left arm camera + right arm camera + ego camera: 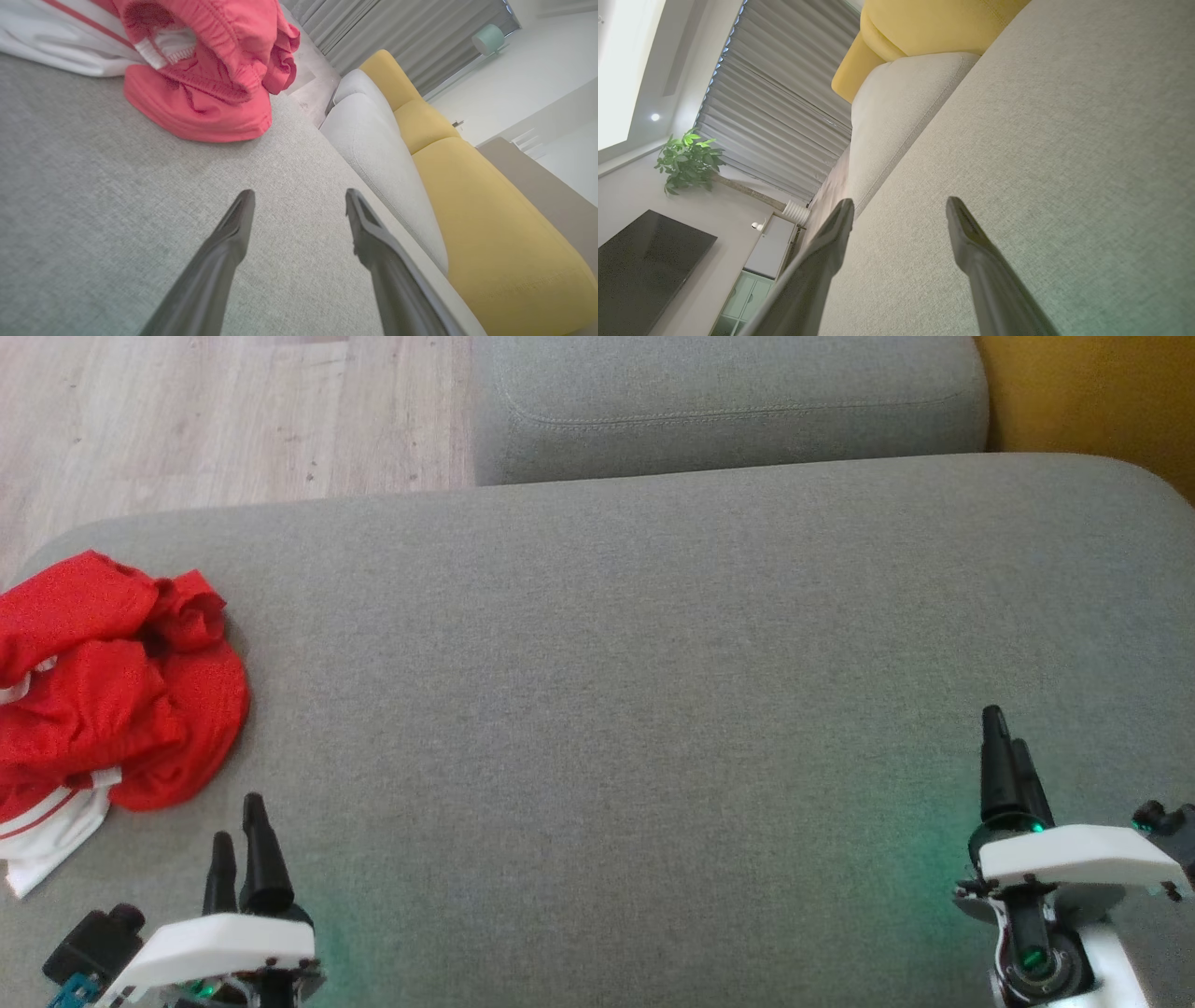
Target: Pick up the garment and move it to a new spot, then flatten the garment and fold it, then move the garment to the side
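At left edge of grey seat cushion point(607, 709): red garment point(112, 691), crumpled, heap running along that edge. Left gripper point(237, 821) just beside it, garment ahead and leftward, fingers spread, empty. Right gripper point(1005, 728) well apart near right edge, likewise spread. Left arm judged nearer.

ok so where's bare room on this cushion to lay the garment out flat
The wide middle of the grey seat cushion is bare, from the red garment at its left end across to the right pincer, and back to the smaller grey cushion. It is crowded only at the left end, where the crumpled garment sits just ahead of the left pincer.
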Controlling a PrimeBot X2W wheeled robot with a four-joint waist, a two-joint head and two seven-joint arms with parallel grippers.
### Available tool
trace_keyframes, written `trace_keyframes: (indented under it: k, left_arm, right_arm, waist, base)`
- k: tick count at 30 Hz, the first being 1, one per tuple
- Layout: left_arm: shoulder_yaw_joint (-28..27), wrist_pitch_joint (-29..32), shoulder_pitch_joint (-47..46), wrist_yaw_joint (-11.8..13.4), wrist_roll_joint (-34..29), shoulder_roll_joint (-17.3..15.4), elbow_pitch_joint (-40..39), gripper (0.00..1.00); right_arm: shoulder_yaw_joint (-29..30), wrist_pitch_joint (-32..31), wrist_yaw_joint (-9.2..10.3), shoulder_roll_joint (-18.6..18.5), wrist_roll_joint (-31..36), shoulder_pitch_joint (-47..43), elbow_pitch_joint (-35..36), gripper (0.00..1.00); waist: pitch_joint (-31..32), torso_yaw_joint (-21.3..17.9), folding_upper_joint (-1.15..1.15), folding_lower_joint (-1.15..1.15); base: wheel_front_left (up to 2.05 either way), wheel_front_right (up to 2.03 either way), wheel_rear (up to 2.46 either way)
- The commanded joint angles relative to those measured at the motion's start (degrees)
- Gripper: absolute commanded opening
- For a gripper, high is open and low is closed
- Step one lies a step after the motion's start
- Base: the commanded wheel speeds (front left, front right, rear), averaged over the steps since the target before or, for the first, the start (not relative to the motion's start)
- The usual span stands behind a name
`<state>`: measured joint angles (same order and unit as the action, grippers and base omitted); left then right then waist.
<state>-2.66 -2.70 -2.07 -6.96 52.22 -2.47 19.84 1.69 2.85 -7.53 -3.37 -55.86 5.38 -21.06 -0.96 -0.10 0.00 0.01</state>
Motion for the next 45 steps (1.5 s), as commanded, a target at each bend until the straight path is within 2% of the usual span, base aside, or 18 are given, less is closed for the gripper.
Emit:
trace_keyframes:
  k: [1, 23, 45]
  left_arm:
    - [-0.75, -1.04, -3.05, 0.47, -1.89, -0.77, -2.22, 1.00]
    - [1.26, -4.91, -2.39, 1.78, -20.13, -1.06, -1.23, 1.00]
    - [3.50, -8.44, -1.50, 3.33, -35.15, -1.80, 0.51, 1.00]
  right_arm:
    - [-1.08, 0.83, 0.02, -0.96, 1.69, 3.28, 1.65, 1.00]
    - [-2.83, 4.71, 0.03, -1.38, 20.32, 3.06, 0.07, 1.00]
    - [-3.09, 8.27, 0.03, -0.40, 36.89, 3.27, -1.19, 1.00]
  waist:
    - [-0.01, -0.01, 0.00, 0.00]
    - [-0.17, -0.30, 0.00, 0.00]
    - [-0.09, -0.20, 0.00, 0.00]
  base:
    - [0.00, 0.00, 0.00]
    - [0.00, 0.00, 0.00]
    - [0.00, 0.00, 0.00]
